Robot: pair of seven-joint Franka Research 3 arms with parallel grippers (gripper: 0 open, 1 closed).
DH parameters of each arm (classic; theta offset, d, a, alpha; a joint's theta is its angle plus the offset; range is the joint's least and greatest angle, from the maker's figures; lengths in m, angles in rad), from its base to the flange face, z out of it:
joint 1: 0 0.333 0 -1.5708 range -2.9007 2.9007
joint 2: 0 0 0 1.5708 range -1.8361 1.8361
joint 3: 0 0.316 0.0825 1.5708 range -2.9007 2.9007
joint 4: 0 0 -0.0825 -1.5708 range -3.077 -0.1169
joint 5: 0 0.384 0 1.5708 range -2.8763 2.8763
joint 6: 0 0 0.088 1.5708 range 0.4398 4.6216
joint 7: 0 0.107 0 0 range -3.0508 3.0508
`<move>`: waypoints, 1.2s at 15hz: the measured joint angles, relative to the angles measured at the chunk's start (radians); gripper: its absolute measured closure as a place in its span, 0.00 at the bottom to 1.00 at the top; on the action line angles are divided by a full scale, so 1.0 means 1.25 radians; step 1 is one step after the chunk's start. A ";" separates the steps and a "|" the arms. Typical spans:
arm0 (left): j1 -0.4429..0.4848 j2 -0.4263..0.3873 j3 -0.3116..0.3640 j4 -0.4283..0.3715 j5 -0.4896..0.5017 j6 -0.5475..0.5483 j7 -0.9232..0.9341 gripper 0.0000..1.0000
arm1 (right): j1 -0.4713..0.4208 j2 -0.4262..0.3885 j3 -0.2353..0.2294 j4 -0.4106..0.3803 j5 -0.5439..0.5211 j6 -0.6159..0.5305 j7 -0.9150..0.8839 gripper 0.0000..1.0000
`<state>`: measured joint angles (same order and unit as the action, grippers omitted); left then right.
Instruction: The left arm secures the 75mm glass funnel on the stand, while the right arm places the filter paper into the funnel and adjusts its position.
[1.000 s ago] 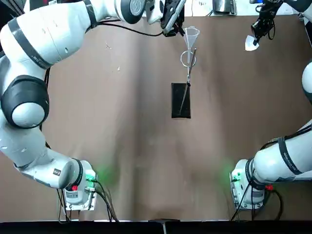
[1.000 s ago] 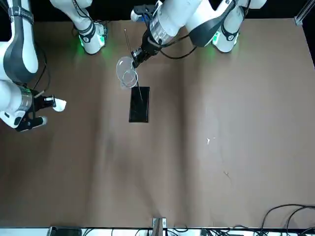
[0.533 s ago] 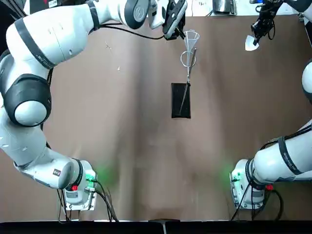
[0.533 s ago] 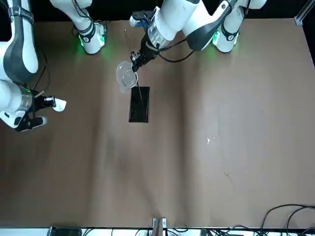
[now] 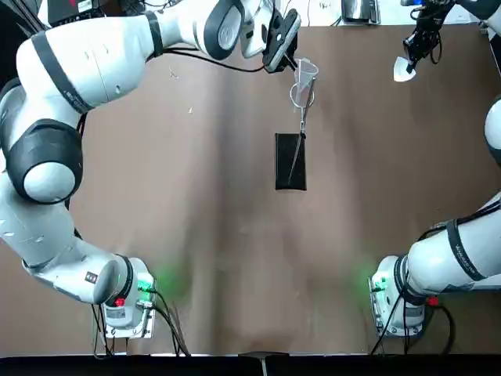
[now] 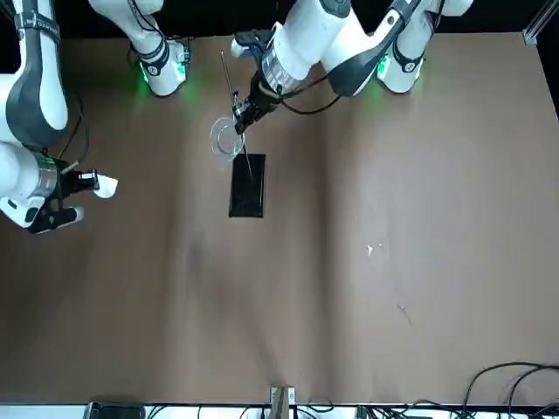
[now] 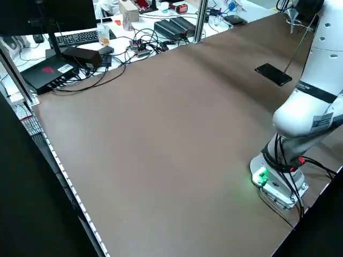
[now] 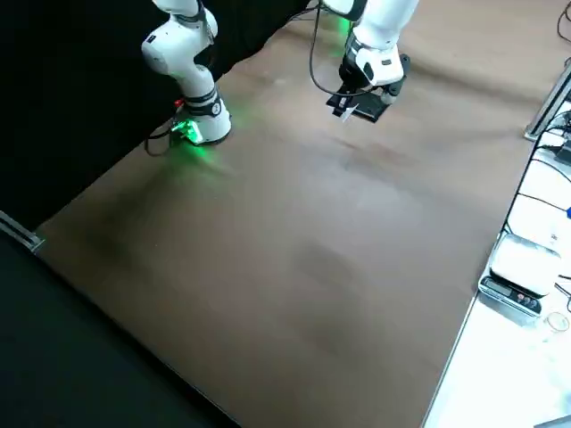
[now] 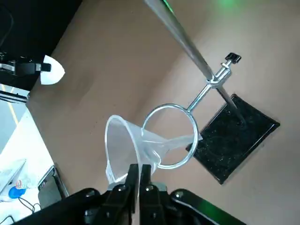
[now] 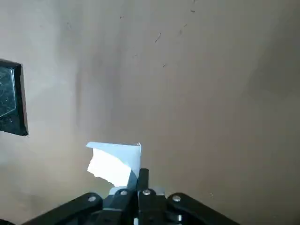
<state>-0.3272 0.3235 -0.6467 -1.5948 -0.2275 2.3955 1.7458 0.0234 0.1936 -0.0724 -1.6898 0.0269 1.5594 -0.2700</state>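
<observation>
The left end effector (image 9: 139, 174) was closed on the rim of the glass funnel (image 9: 125, 145), beside the stand's ring (image 9: 193, 123); the glass (smooth, probably fragile) called for a light rim grip; the right one (image 10: 141, 180) pinched soft filter paper (image 10: 119, 164), best held by its edge.

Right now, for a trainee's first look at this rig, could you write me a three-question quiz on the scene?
1. Which gripper holds the filter paper?
2. True or false: the funnel stands upright, fully seated in the ring.
3. Fill in: the stand's base is ____ in colour.

Key: 1. the right gripper; 2. false; 3. black.
</observation>
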 joint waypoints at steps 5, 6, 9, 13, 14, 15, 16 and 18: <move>-0.002 0.000 0.000 -0.035 0.000 0.039 0.000 0.93 | 0.001 0.000 0.001 0.000 0.001 -0.001 0.001 0.99; -0.004 0.000 0.000 -0.037 0.000 0.041 0.000 0.93 | 0.002 0.000 0.002 0.000 0.003 -0.003 0.010 0.99; -0.009 0.000 0.000 -0.053 0.000 0.065 -0.002 0.93 | 0.026 -0.001 0.009 0.003 0.012 -0.020 0.076 0.99; -0.010 0.000 0.000 -0.068 0.000 0.084 -0.015 0.91 | 0.115 -0.019 0.016 0.014 0.067 -0.073 0.217 0.99; -0.010 0.000 0.000 -0.068 0.000 0.085 -0.015 0.86 | 0.137 -0.029 0.017 0.017 0.078 -0.087 0.250 0.99; -0.010 0.000 0.000 -0.068 0.000 0.085 -0.015 0.85 | 0.158 -0.040 0.017 0.020 0.091 -0.099 0.285 0.99; -0.010 0.000 0.000 -0.068 0.000 0.085 -0.015 0.82 | 0.178 -0.050 0.018 0.027 0.106 -0.108 0.322 0.99; -0.010 0.000 0.000 -0.069 0.000 0.085 -0.015 0.65 | 0.215 -0.066 0.018 0.054 0.139 -0.135 0.402 0.99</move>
<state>-0.3401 0.3235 -0.6468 -1.6807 -0.2273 2.5012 1.7267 0.2924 0.1116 -0.0494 -1.6229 0.2010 1.3907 0.2324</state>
